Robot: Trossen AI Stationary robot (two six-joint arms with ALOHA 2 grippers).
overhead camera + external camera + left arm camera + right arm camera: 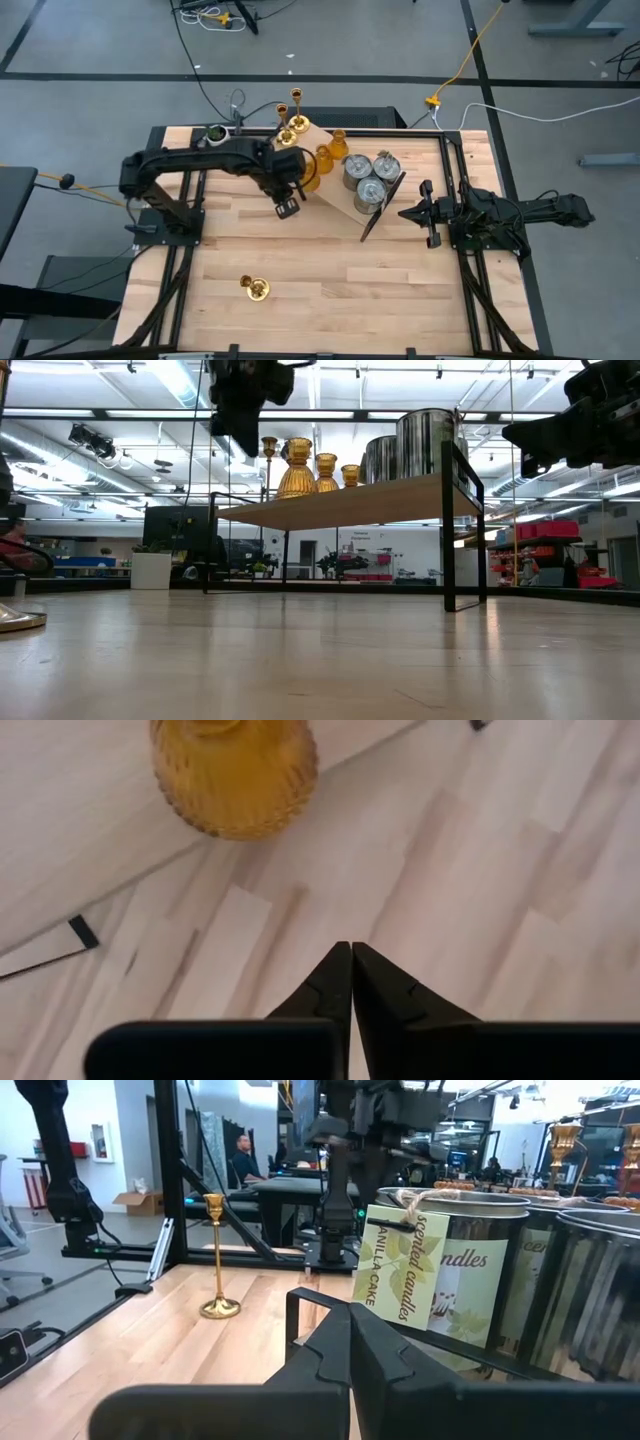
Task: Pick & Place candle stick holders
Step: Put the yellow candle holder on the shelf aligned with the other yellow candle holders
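On a raised wooden shelf at the table's far middle stand two brass sticks, three amber glass holders and three silver cylinders. A third brass stick stands alone on its round base on the table, near left. My left gripper hangs shut and empty, pointing down over the table just off the shelf's near left edge; its wrist view shows an amber holder beyond the shut fingers. My right gripper waits shut and level at the shelf's right end.
A small white pot with a green plant sits at the far left. The shelf stands on black legs with open space beneath. A paper tag hangs on the nearest silver cylinder. Bare wood covers the table's near half.
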